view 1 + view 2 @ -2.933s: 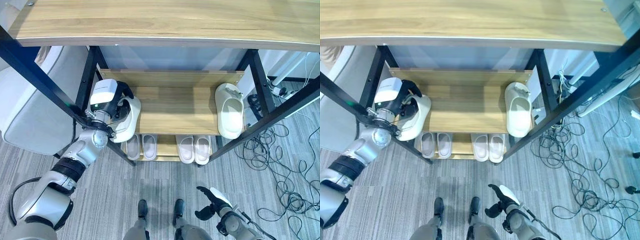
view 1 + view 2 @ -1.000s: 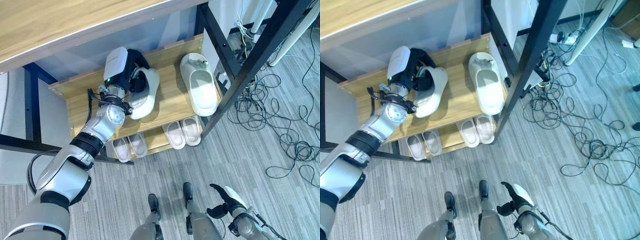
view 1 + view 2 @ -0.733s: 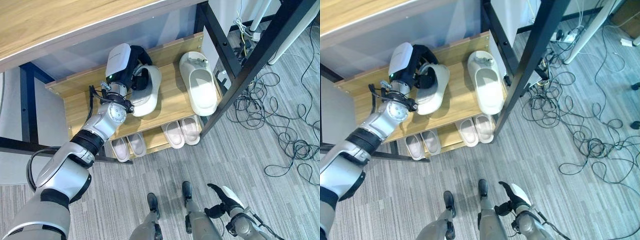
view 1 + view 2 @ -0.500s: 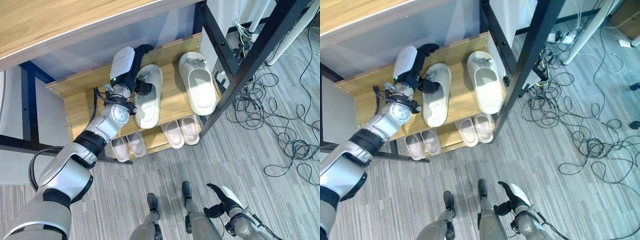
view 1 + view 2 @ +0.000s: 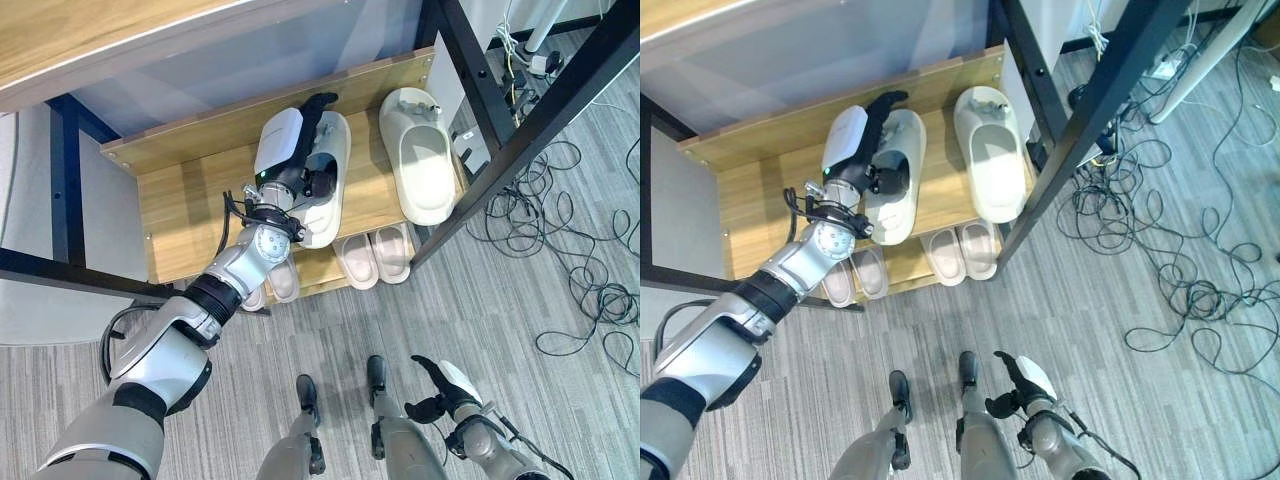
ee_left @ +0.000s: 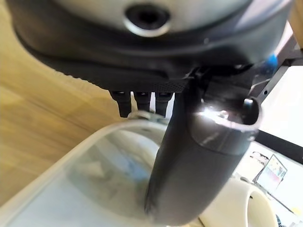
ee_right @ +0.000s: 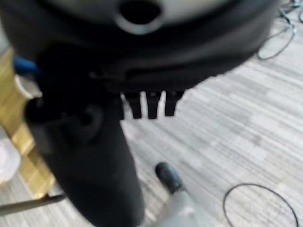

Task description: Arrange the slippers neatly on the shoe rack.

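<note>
The left hand (image 5: 305,150), fingers straight, rests on the slipper (image 5: 322,185) at frame centre; it should now let go and pull back.

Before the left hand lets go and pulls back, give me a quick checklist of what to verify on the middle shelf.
1. Cream slipper under the left hand lies flat on the wooden middle shelf: ok.
2. It lines up with the second cream slipper beside it: ok, roughly parallel, with a gap between them.
3. Left hand free of the slipper: not ok, fingers straight along it, thumb inside.
4. Heel fully on the shelf's front edge: cannot tell.
5. Right hand clear of the rack: ok, well above the floor.
6. Two small white pairs on the bottom shelf undisturbed: ok.
</note>
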Controlling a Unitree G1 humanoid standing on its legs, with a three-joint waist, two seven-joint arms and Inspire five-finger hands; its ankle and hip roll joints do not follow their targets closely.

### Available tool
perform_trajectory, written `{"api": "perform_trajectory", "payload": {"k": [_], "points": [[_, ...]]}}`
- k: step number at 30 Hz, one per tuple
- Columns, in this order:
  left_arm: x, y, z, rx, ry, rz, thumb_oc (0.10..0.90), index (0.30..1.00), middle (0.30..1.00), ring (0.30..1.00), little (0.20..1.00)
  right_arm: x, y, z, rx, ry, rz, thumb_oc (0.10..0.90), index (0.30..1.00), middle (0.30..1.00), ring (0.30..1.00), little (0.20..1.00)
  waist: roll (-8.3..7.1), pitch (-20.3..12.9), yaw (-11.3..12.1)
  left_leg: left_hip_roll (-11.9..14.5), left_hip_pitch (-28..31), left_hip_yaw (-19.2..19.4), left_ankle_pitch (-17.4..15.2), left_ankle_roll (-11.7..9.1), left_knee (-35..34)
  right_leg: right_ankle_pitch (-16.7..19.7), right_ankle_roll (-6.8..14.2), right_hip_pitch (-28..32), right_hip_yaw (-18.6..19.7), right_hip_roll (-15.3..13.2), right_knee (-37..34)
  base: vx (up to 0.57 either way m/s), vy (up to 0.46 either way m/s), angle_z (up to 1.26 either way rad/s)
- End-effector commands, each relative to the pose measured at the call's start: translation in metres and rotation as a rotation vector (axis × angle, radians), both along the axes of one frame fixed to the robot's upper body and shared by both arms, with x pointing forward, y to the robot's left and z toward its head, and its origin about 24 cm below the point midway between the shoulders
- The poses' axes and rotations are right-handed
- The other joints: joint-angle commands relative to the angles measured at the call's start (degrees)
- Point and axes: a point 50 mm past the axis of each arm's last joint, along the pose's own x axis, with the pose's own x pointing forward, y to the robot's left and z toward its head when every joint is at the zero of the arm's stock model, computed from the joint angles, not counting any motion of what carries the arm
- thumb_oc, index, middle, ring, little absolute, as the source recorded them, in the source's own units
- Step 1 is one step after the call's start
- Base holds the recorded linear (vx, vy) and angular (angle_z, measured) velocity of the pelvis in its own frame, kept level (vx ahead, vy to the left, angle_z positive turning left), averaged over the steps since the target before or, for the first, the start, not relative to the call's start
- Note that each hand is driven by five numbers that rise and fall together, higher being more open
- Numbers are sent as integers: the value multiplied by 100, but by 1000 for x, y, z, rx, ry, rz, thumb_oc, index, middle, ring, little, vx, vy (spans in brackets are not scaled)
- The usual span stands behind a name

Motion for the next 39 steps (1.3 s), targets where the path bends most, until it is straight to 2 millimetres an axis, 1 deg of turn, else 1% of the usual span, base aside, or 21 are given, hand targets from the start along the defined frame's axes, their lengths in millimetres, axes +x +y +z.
{"api": "perform_trajectory", "payload": {"k": [1, 4, 11, 15, 16, 18, 23, 26, 28, 30, 31, 32, 34, 36, 39], "points": [[1, -4, 50, -47, -190, 11, 800, 900, 900, 900, 900, -14, -4, -1, 9, -15, -12, 800, 900, 900, 900, 900, -7, -354, 10, -13, 57, -255, -232, -252, 12, -747, 601, 258, -263, -359, 40, 0, 0, 0], [-1, -5, 47, -60, -194, 0, 800, 900, 900, 900, 900, -12, -4, -2, 2, -13, -12, 800, 900, 900, 900, 900, 31, -353, 48, -17, 50, -266, -215, -273, 12, -758, 602, 274, -302, -372, 35, -11, 3, 0], [-7, -7, 47, -70, -212, -31, 800, 900, 900, 900, 900, -13, -4, -4, -7, 1, -17, 800, 900, 900, 900, 900, 46, -399, 117, -10, 48, -290, -191, -287, 12, -764, 598, 310, -373, -374, 34, -18, -3, 5], [-10, -9, 42, -76, -212, -46, 800, 900, 900, 900, 900, -12, -4, -5, -8, 3, -18, 800, 900, 900, 900, 900, 51, -416, 155, -16, 51, -301, -186, -289, 12, -767, 590, 319, -400, -375, 34, -14, -1, 7], [-14, -10, 37, -107, -209, -62, 800, 900, 900, 900, 900, -11, -3, -5, -7, 3, -22, 800, 900, 900, 900, 900, 51, -418, 190, -19, 48, -313, -179, -292, 12, -768, 583, 327, -416, -378, 34, 0, 0, 0], [-15, -10, 35, -116, -207, -65, 800, 900, 900, 900, 900, -12, -2, -6, -7, 5, -23, 800, 900, 900, 900, 900, 51, -420, 204, -19, 43, -323, -179, -291, 12, -773, 579, 331, -420, -378, 36, -16, -3, 1], [-22, -8, 23, -162, -187, -81, 800, 900, 900, 900, 900, -12, -1, -7, -6, 8, -31, 800, 900, 900, 900, 900, 45, -443, 270, -16, 45, -352, -163, -294, 12, -782, 564, 363, -457, -380, 38, -3, 0, 1], [-27, -3, 17, -193, -184, -85, 800, 900, 900, 900, 900, -13, 0, -8, -3, 13, -36, 800, 900, 900, 900, 900, 36, -461, 317, -17, 54, -364, -161, -296, 12, -790, 552, 383, -491, -382, 39, -13, -1, 8], [-31, 2, 17, -199, -205, -83, 800, 900, 900, 900, 900, -13, 1, -9, -4, 17, -37, 800, 900, 900, 900, 900, 38, -479, 347, -20, 56, -372, -158, -300, 12, -793, 550, 392, -500, -380, 37, -10, 4, 9], [-35, 8, 16, -236, -215, -78, 800, 900, 900, 900, 900, -13, 2, -10, -5, 17, -37, 800, 900, 900, 900, 900, 31, -487, 389, -19, 51, -379, -148, -306, 12, -795, 546, 403, -523, -384, 34, -23, 0, 10], [-38, 11, 12, -275, -207, -83, 800, 900, 900, 900, 900, -13, 3, -10, -4, 19, -36, 800, 900, 900, 900, 900, 24, -498, 416, -20, 56, -391, -141, -309, 12, -801, 537, 413, -537, -380, 34, -20, -2, 4], [-39, 11, 12, -275, -205, -82, 800, 900, 900, 900, 900, -13, 3, -10, -5, 20, -36, 800, 900, 900, 900, 900, 25, -502, 410, -20, 56, -393, -141, -309, 12, -801, 537, 414, -539, -379, 34, 0, 0, 0], [-41, 17, 10, -339, -196, -81, 800, 900, 900, 900, 900, -14, 4, -11, -3, 23, -36, 800, 900, 900, 900, 900, 14, -512, 445, -15, 59, -411, -131, -310, 12, -811, 527, 438, -565, -378, 34, 0, 0, 0], [-45, 20, 4, -414, -169, -91, 800, 900, 900, 900, 900, -14, 5, -11, -3, 25, -36, 800, 900, 900, 900, 900, 11, -522, 467, -12, 68, -421, -125, -313, 12, -821, 518, 457, -592, -377, 34, 0, 0, 0], [-49, 25, -11, -528, -101, -111, 800, 900, 900, 900, 900, -15, 6, -12, -3, 32, -38, 800, 900, 900, 900, 900, 8, -556, 500, -9, 89, -432, -114, -316, 12, -834, 497, 498, -620, -365, 34, 0, 0, 0]]}}
